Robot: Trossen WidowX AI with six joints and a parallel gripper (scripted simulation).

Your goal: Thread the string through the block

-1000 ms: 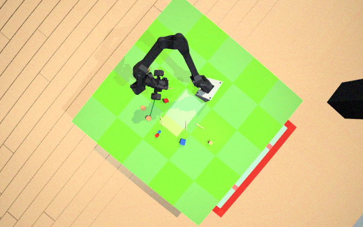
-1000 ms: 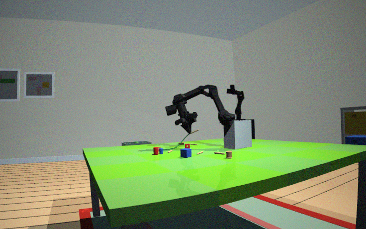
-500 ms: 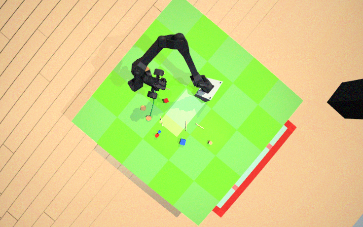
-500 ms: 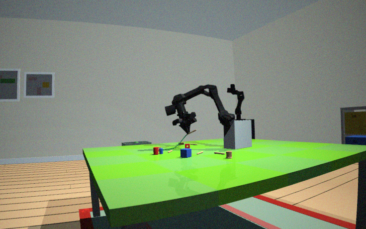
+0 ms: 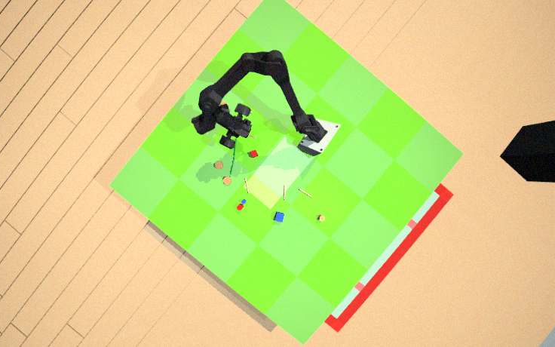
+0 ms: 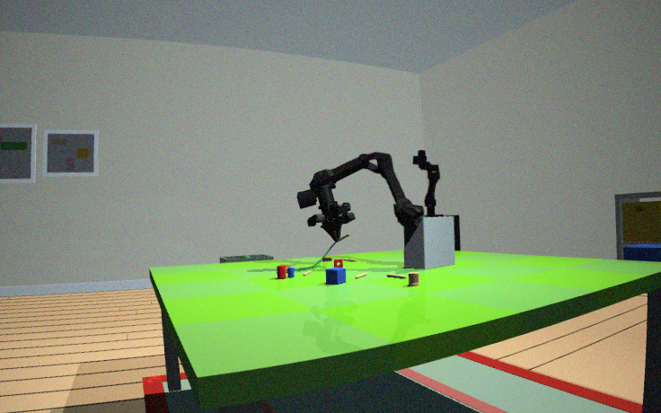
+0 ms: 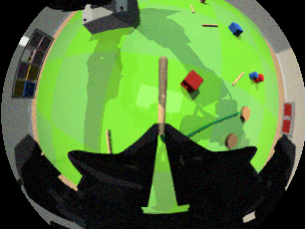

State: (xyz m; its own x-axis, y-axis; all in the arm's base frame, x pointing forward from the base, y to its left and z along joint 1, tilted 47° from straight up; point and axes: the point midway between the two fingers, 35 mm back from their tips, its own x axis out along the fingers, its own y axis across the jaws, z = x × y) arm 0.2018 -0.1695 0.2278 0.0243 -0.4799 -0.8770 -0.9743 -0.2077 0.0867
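Note:
My gripper [image 6: 338, 241] [image 7: 160, 126] is shut on the wooden stick [image 6: 344, 237] [image 7: 162, 90] near its string end and holds it above the table, below the arm. The stick's free end points away from the fingers. The green string [image 5: 233, 161] [image 6: 323, 256] [image 7: 214, 123] runs from the fingertips down to the round wooden button [image 5: 227, 180] [image 7: 245, 114]. The red block [image 5: 253, 153] [image 6: 339, 263] [image 7: 191, 81] stands on the table, with its hole visible in the exterior view. The stick is outside the block, and no string passes through it.
A second wooden disc [image 5: 218, 164] [image 7: 231, 140] lies near the button. A blue cube [image 5: 279, 216] [image 6: 335, 276], a red cylinder [image 5: 240, 207] [image 6: 282, 271], a small blue piece [image 5: 243, 201], a tan cylinder [image 5: 321, 218] [image 6: 413, 278] and several loose sticks lie around.

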